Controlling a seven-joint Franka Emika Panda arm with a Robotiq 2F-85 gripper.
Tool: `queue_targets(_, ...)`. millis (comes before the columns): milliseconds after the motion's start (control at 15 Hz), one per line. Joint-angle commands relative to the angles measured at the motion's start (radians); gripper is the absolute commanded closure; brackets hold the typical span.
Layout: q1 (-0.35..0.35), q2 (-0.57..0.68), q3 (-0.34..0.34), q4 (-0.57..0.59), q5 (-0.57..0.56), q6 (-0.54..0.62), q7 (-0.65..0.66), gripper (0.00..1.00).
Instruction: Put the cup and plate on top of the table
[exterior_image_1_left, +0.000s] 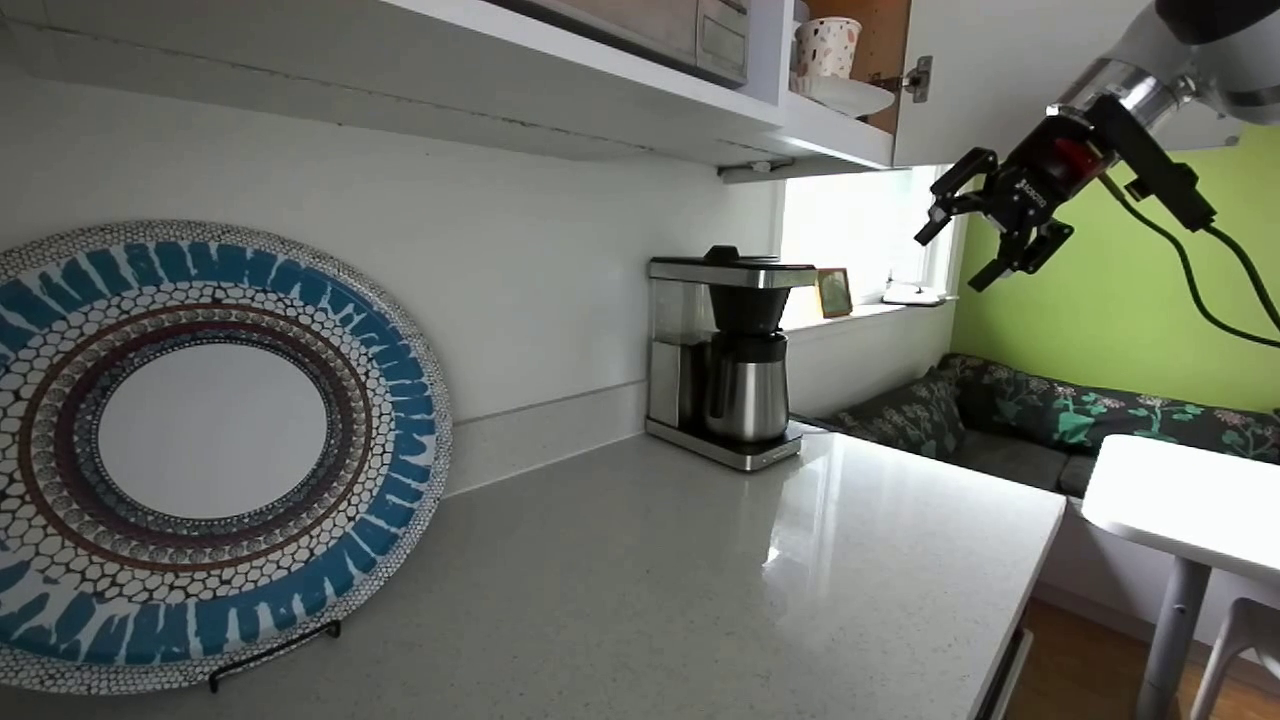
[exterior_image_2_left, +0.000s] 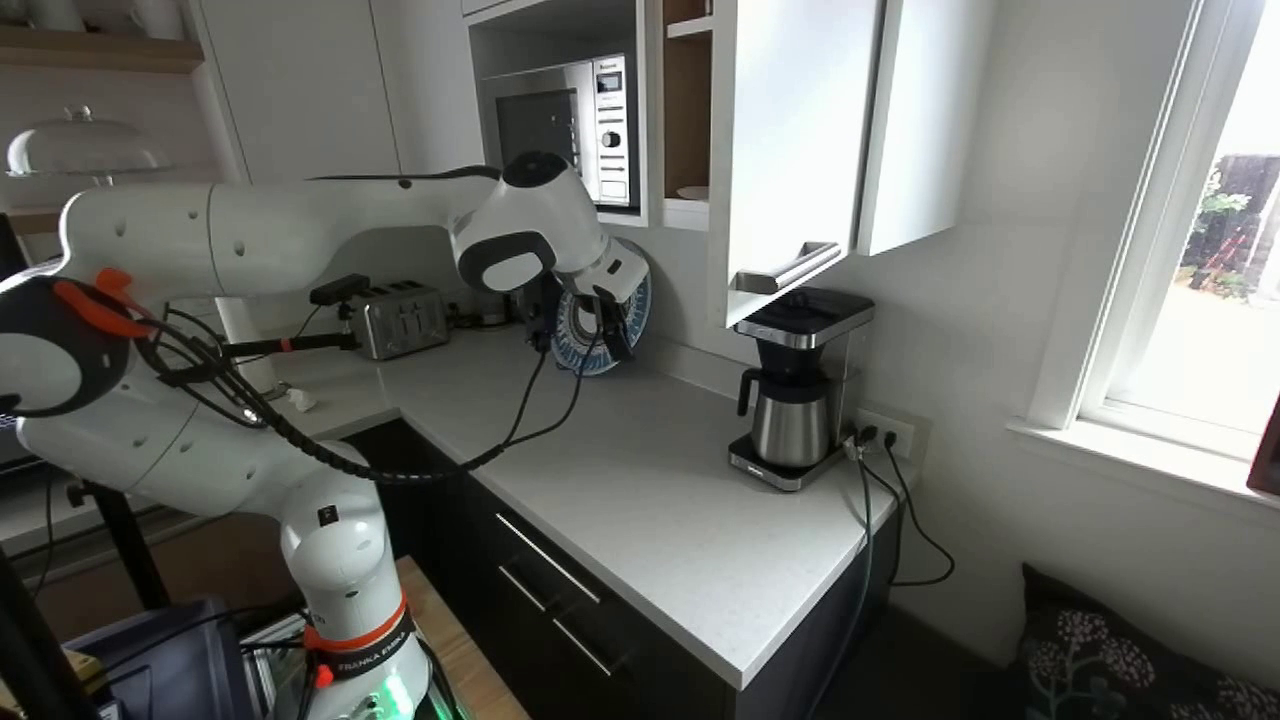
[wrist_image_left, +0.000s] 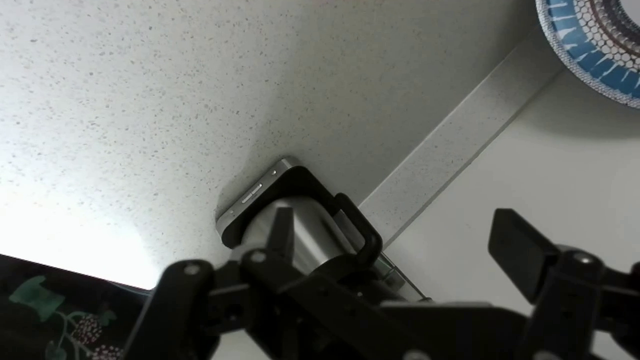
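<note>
The cup (exterior_image_1_left: 828, 48), whitish with coloured speckles, stands in the open upper cabinet in an exterior view. The plate (exterior_image_1_left: 845, 95), white and round, lies just below the cup on the cabinet's bottom shelf, its edge near the front. A white rim that looks like the plate (exterior_image_2_left: 692, 192) shows in an exterior view; the cup is not visible there. The table (exterior_image_1_left: 640, 580) is the glossy pale countertop, also in the wrist view (wrist_image_left: 150, 100). My gripper (exterior_image_1_left: 952, 258) is open and empty, below and in front of the cabinet; in the wrist view its fingers (wrist_image_left: 394, 220) are wide apart.
A coffee maker (exterior_image_1_left: 748, 400) stands on the countertop against the wall. A large blue-and-white decorative plate (exterior_image_1_left: 400, 400) leans on a stand. The open cabinet door (exterior_image_2_left: 800, 130) hangs near the arm. A toaster (exterior_image_2_left: 402, 320) and microwave (exterior_image_2_left: 540, 120) are farther back.
</note>
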Motion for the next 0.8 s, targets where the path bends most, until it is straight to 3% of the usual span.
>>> queue_targets(0, -0.017, -0.023, -0.04, 0.059, 0.002, -0.041, -0.01, 0.0)
queue_targets(400, -0.054, -0.009, -0.106, 0.216, -0.009, -0.128, -0.001, 0.0)
queue_targets(733, -0.027, 0.043, -0.157, 0.342, 0.014, -0.242, -0.034, 0.0)
